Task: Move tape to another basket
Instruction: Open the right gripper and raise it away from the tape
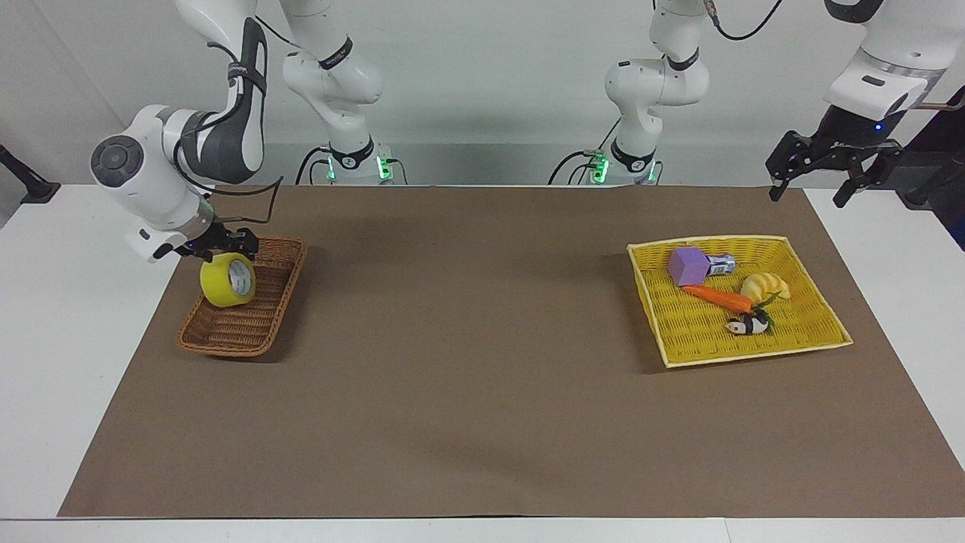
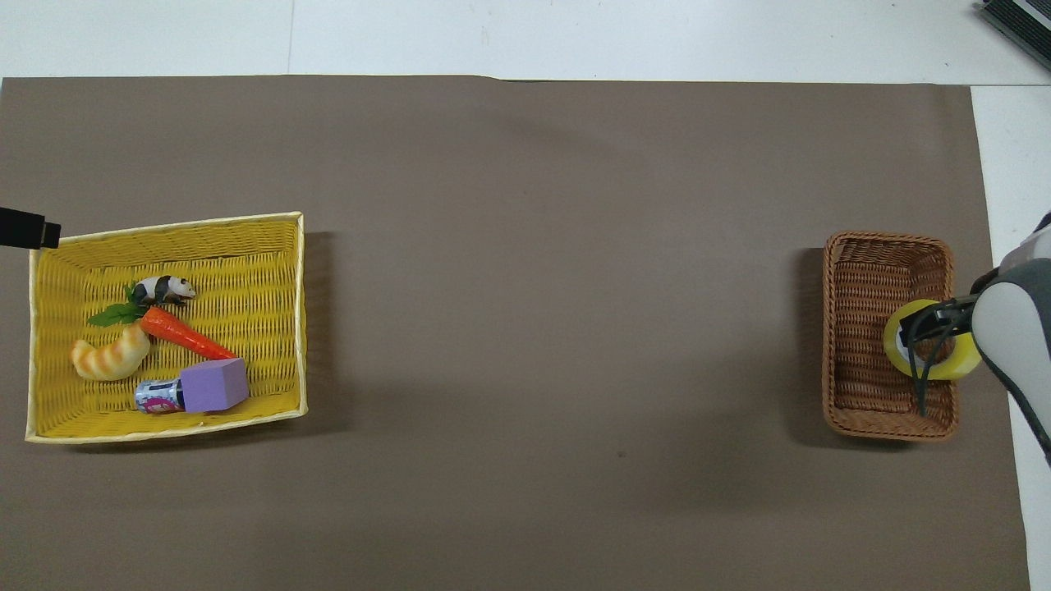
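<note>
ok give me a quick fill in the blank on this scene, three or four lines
1. The right gripper holds the ____ over the brown wicker basket.
2. The purple block lies in the ____ basket.
3. The orange carrot lies between the purple block and the toy ____.
4. The left gripper waits in the air, its fingers ____.

Missing words: tape; yellow; panda; open

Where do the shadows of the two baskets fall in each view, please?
Facing view: the brown basket and the yellow basket each cast a shadow toward the other. Overhead view: likewise, plus nearer the robots; the right arm hides part of the tape.
</note>
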Robot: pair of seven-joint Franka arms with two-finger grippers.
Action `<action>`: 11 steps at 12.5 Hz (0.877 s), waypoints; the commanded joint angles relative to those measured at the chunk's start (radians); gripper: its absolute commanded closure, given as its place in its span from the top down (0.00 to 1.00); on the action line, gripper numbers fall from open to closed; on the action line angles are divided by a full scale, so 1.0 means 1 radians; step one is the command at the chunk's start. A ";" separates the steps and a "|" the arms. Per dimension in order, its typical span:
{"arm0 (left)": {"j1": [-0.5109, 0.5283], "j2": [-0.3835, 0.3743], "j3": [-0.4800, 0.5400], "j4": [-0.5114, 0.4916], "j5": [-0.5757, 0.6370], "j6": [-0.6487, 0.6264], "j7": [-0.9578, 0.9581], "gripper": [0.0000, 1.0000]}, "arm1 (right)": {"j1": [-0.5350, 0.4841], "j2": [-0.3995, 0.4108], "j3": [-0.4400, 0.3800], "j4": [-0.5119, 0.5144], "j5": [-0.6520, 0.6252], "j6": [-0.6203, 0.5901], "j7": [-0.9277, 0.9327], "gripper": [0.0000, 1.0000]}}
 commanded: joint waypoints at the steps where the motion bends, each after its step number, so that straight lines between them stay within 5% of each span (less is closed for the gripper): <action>1: 0.009 -0.001 -0.007 0.010 0.016 -0.019 0.006 1.00 | 0.049 0.023 0.011 0.078 -0.023 0.006 0.023 1.00; 7: 0.009 -0.001 -0.007 0.010 0.016 -0.019 0.006 1.00 | 0.164 -0.088 0.016 0.118 -0.006 -0.035 0.260 1.00; 11: 0.009 -0.001 -0.007 0.010 0.016 -0.019 0.006 1.00 | 0.158 -0.098 0.031 0.271 0.097 -0.249 0.270 1.00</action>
